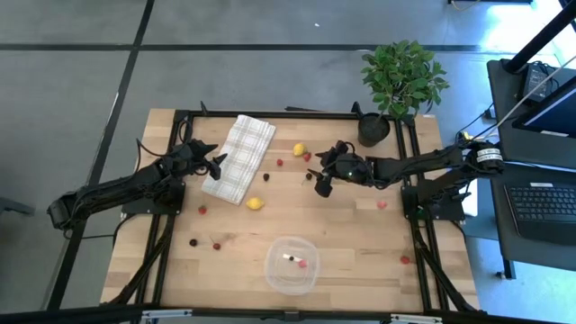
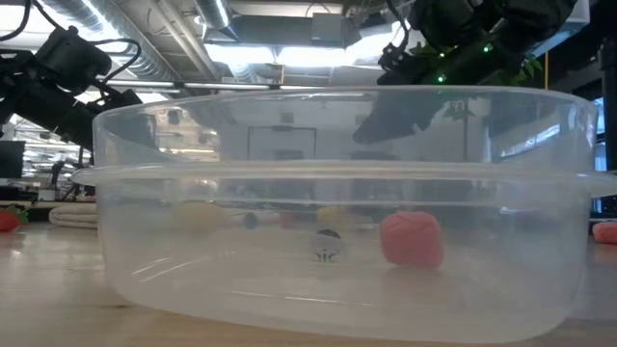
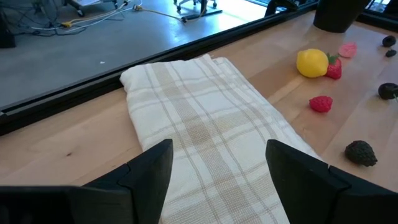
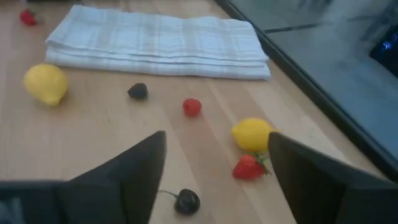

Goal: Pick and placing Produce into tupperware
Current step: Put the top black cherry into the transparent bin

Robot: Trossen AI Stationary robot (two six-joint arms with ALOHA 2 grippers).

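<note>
Cloth (image 1: 238,157) under left gripper (image 1: 219,165), spread; right gripper (image 1: 321,181) spread near potted plant (image 1: 399,83), over scattered produce (image 1: 256,203).

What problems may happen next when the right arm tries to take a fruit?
The open right gripper hovers over a cherry, strawberry and lemon lying close together, so closing may knock a neighbour away. The round fruits could roll on the table. The tupperware is light and may slide.
</note>
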